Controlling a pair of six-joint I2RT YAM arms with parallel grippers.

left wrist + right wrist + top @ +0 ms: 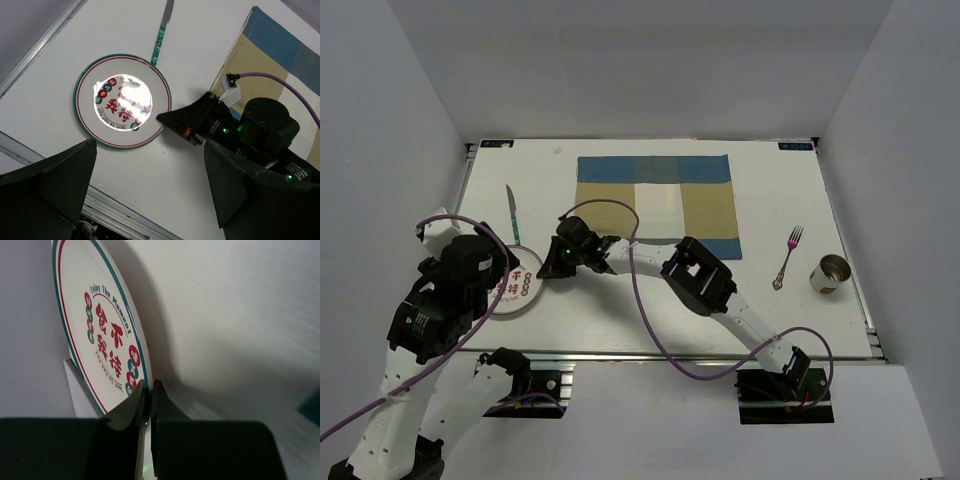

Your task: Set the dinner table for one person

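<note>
Pinching plate (122, 100) rim, seemingly: right fingers (162, 407) | left fingers (45, 185) spread | plate half-hidden overhead

Pretty sure this is a robotics lab test cell: plain white walls (640, 70) box in a white surface (780, 190), two robot arms (705, 280) bolted to its near metal rail (650, 357), purple cables (645, 320) trailing everywhere.

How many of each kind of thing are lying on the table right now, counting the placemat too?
Plate: 1
Knife: 1
Fork: 1
Metal cup: 1
Placemat: 1
Total on the dinner table: 5
</note>
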